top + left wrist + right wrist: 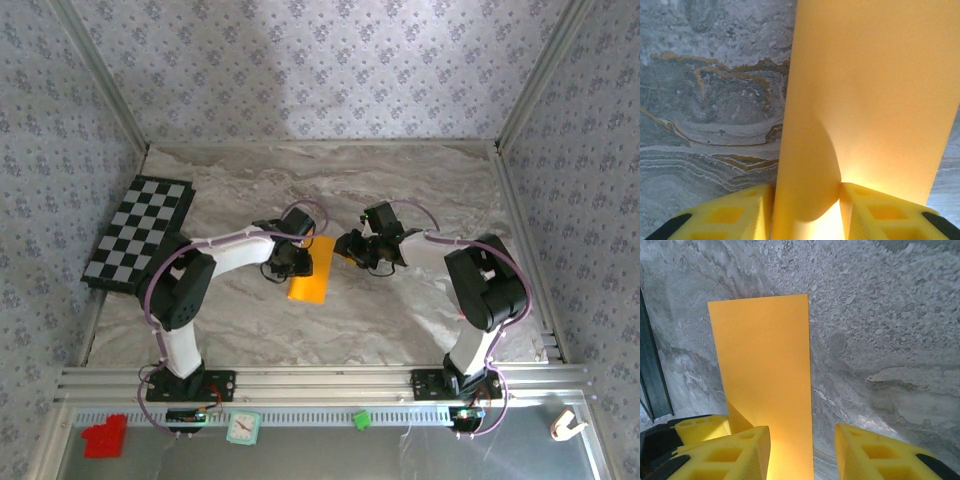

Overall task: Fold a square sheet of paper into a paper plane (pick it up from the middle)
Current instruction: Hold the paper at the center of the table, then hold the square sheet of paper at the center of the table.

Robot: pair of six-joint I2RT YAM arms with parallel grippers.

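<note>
The square sheet of paper [310, 278] is orange and folded over into a narrow strip, lying mid-table between the two arms. In the left wrist view the paper [865, 90] bulges as a rounded fold between the yellow fingers [740, 210]. Both of them press against it, so my left gripper [806, 189] is closing on the paper. In the top view that gripper [290, 262] sits at the strip's left edge. My right gripper [801, 435] stands open over the strip's far end: the paper [765, 365] lies by its left finger, with a gap to the right finger. In the top view it [350, 246] is at the strip's far right corner.
A black-and-white checkered mat [140, 232] lies at the far left by the wall. On the near ledge below the rail sit a red block [105, 437], a small green block [361, 420] and a white piece [567, 425]. Patterned walls close in three sides.
</note>
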